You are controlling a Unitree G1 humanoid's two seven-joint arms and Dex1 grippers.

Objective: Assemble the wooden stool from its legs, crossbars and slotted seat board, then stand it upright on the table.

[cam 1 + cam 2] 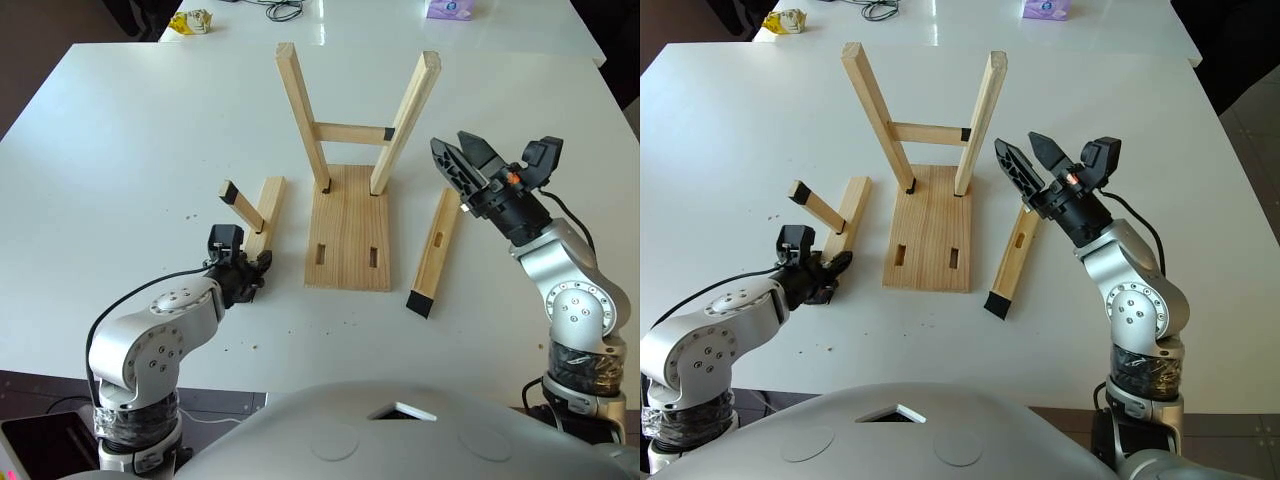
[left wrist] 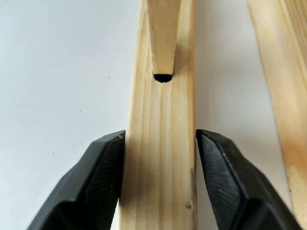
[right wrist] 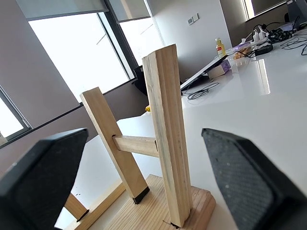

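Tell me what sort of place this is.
Probably an office or a lab workroom: large windows with roller blinds, long white tables, and loose cables lying on the far desk.

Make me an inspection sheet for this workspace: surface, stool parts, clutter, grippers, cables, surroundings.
Surface: white table, a few dark specks.
Job's things: seat board lies flat. Two standing legs, joined by a crossbar, are set in its far end. The near slots are empty. Left leg, with a crossbar stub, lies left of the board. Right leg lies right of it.
Clutter: yellow wrapper and purple box on the far table.
Grippers: left gripper, jaws shut on the left leg's near end. Right gripper open, raised beside the standing legs.
Cables: left arm cable; right arm cable; loose cables on the far table.
Surroundings: windows.
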